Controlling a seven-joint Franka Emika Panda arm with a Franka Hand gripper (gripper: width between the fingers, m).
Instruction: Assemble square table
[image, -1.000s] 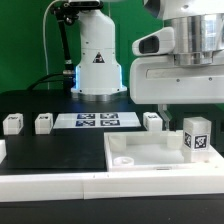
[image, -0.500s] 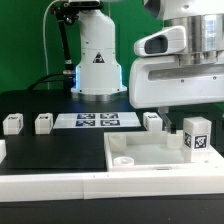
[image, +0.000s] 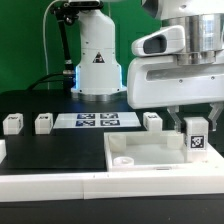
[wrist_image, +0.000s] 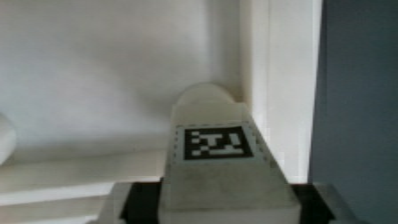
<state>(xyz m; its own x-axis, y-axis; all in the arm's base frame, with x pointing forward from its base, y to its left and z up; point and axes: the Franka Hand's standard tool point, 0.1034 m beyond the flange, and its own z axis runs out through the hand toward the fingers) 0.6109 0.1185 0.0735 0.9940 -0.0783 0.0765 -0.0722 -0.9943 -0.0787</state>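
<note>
Black surface (image: 40, 150), green wall behind, and the white robot base (image: 97, 75) at the far side has a warning-triangle sticker (image: 97, 57) on it. The only other print is the square tags: four in two rows on the marker board (image: 97, 121), plus those on the legs.

The leg (image: 196, 140) that matters stands upright on the near right corner of the square table top (image: 150, 165). Its long axis is vertical and a tag (image: 197, 142) faces the camera. The jaws come straight down over it and are clamped on it, flush against both sides in the wrist view (wrist_image: 217, 150).

Three more legs (image: 12, 124) (image: 43, 123) (image: 152, 121) sit in the marker board's row, two left and one right.
</note>
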